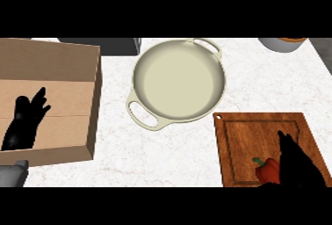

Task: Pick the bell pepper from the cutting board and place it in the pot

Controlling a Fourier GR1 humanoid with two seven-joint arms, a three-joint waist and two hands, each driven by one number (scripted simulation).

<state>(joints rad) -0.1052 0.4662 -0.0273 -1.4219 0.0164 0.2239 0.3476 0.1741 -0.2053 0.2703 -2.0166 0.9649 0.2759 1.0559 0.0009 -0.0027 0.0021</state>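
Head view, kitchen counter: I am working the pick step, and the bell pepper (266,170) is not yet lifted. It is lying red and green-stemmed in the near right part of the wooden cutting board (250,140), close to the board's near edge, with its stem pointing far and left.

The right hand (297,165) is hanging over that same corner, showing at the view's lower right and covering the pepper's right side. Its fingers are pointing far and slightly left, looking straight rather than curled, so I am reading the hand as open and holding nothing. I cannot tell whether it is touching the pepper or only hovering just beside it.

The cream pot (178,77) is sitting on the white counter (156,154) to the far left of the board, just beside the board's far left corner, two handles out and nothing showing inside.

As I am judging it, the next move is calling for the fingers to close round the pepper, then a lift and a carry far and left over the pot's rim before letting go.

The left hand (26,121) is resting open, fingers up, over the cardboard box (52,57) at the left, well apart from the work.
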